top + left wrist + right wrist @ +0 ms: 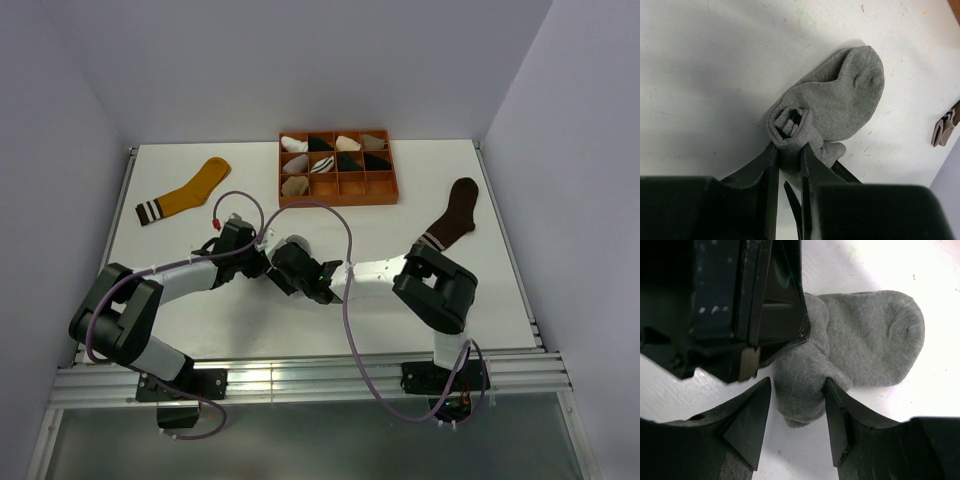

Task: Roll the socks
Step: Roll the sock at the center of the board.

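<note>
- My left gripper is clamped on the grey sock. Its two fingers squeeze the rolled end, which I see as a tight coil at the lower centre of the left wrist view.
- The toe part of this sock lies flat on the white table, toward the upper right of the same frame.
- My right gripper has its jaws apart. The bunched end of the sock is between them; the finger on the right of the frame touches the fabric and the other finger is clear of it.
- In the top view both grippers meet at the centre of the table and cover the grey sock.
- The mustard sock lies flat at the upper left and the dark brown sock at the right, both well apart from the grippers.
- The orange tray with small sock bundles is at the upper centre.
</note>
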`<state>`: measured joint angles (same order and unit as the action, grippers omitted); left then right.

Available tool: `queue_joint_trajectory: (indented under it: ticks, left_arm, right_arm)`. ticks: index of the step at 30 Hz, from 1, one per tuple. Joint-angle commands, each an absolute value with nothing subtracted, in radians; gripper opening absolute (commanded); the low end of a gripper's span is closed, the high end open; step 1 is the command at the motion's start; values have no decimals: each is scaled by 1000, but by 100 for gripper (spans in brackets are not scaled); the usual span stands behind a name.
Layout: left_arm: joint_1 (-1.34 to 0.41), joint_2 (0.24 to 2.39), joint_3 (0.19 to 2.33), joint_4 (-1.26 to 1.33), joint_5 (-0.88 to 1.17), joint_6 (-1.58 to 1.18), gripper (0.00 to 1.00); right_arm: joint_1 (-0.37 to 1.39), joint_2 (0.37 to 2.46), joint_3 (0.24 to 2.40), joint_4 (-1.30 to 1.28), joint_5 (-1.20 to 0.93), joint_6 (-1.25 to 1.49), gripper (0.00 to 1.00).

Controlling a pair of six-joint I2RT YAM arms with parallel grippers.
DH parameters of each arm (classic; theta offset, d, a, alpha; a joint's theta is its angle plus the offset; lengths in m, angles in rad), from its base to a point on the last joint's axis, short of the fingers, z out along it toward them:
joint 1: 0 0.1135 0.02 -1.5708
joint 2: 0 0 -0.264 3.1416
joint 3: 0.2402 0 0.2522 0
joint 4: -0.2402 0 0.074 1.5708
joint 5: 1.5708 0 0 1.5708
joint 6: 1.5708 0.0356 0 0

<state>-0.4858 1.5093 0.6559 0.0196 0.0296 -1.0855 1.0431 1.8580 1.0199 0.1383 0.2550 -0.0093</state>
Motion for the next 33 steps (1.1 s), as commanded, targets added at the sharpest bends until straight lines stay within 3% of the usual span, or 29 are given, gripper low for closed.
queue_joint_trajectory:
  ticks: [1,6,9,10,13,16,17,20,25,33]
  left_arm:
    - [-492,1551,643,-107,18,-1022,13]
    - [-497,1566,650,-91,41,-1009,13]
    - [-500,1577,647,-78,64,-1008,13]
    - [-502,1574,646,-72,72,-1008,13]
    - [-502,1557,643,-78,64,-1006,14]
    - [-502,1533,647,-92,45,-1000,23]
    - [-502,1508,649,-103,25,-1002,33]
    - [-500,1454,652,-120,3,-1014,49]
    - [-494,1338,640,-133,-57,-1064,67]
    - [-462,1148,534,-98,-94,-1114,72]
  right_arm:
    - [1042,1928,1052,129,248,-14,55]
    - [1042,2002,1072,107,270,-2,52]
    - [1035,2048,1097,78,267,23,37]
    - [1034,2055,1103,66,246,31,21]
    - [1016,2053,1109,15,203,63,0]
    - [982,2011,1098,-47,111,86,0]
    - [970,1993,1097,-87,86,90,0]
    - [942,1954,1091,-156,28,101,0]
    - [917,1927,1092,-230,-38,113,0]
    - [879,1970,1184,-359,-319,129,0]
